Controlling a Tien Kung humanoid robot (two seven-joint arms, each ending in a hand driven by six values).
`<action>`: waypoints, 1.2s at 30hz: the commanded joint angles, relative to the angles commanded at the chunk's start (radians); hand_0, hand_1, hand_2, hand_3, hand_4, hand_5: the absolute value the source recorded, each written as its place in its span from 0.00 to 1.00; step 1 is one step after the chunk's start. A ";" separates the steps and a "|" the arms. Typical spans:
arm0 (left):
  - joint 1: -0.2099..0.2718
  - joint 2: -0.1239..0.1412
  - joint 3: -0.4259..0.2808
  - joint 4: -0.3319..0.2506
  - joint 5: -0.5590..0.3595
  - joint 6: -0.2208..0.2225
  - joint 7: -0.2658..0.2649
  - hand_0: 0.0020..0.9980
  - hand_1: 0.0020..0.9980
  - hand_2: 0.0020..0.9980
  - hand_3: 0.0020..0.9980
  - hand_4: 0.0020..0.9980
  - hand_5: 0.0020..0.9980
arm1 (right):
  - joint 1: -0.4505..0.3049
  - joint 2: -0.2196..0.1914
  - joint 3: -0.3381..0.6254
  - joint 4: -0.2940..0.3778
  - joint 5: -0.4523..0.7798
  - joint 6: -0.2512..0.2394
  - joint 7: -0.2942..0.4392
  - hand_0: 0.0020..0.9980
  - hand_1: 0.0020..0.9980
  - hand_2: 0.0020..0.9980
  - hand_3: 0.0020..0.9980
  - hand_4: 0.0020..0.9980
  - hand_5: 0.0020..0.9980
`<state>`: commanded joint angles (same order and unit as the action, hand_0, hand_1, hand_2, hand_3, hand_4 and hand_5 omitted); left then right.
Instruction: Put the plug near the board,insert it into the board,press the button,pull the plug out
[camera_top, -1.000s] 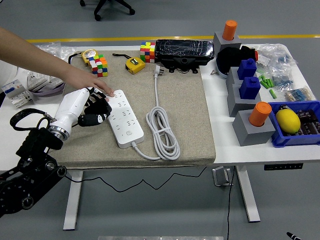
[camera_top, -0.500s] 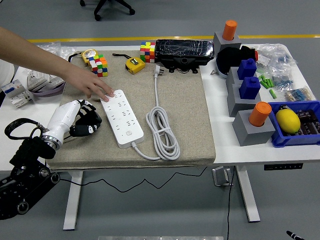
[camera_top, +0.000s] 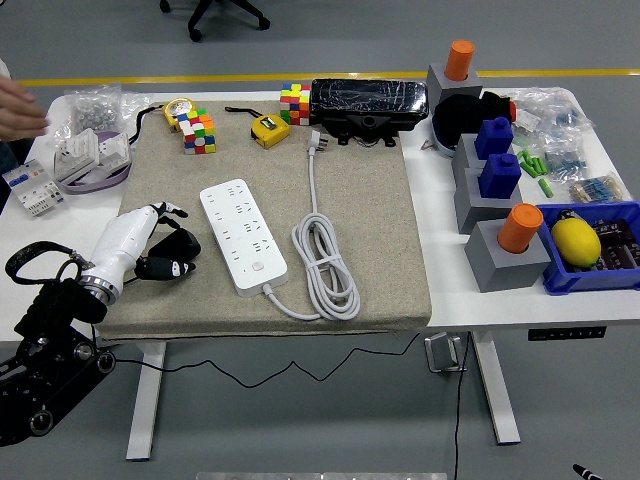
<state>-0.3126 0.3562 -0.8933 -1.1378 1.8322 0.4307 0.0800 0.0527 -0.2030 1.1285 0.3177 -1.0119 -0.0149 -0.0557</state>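
At the mat's left edge, the robot's left hand (camera_top: 160, 243) has the black plug between its fingers, just left of the white board (camera_top: 243, 235). The board's own plug (camera_top: 315, 142) sits unplugged at the mat's far side, its cord coiled beside the board. A person's hand (camera_top: 20, 107) hovers over the worktop (camera_top: 440, 250) at far left.

Only 1 view is given, a head camera set high on the robot's side, looking forward and down over the whole white table (camera_top: 455, 300) from some way off, near edge at the bottom, grey floor beyond the far edge.
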 joint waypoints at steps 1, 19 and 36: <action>0.003 0.000 -0.004 -0.004 -0.007 0.012 -0.012 0.74 0.80 0.79 0.81 1.00 0.34 | -0.001 0.001 0.001 0.000 0.000 0.000 0.000 0.65 0.65 0.63 0.56 0.99 0.55; 0.092 -0.024 -0.226 -0.163 -0.362 0.144 -0.244 0.69 0.67 0.62 0.63 0.87 0.31 | 0.015 0.007 -0.008 -0.026 0.005 0.000 0.001 0.65 0.65 0.63 0.56 0.99 0.55; 0.137 -0.025 -0.340 -0.199 -0.350 0.122 -0.230 0.69 0.66 0.61 0.62 0.85 0.29 | 0.003 0.014 0.040 -0.038 -0.017 0.001 0.000 0.65 0.65 0.63 0.56 0.98 0.55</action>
<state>-0.1752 0.3310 -1.2330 -1.3363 1.4825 0.5528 -0.1502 0.0552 -0.1888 1.1689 0.2801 -1.0286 -0.0136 -0.0559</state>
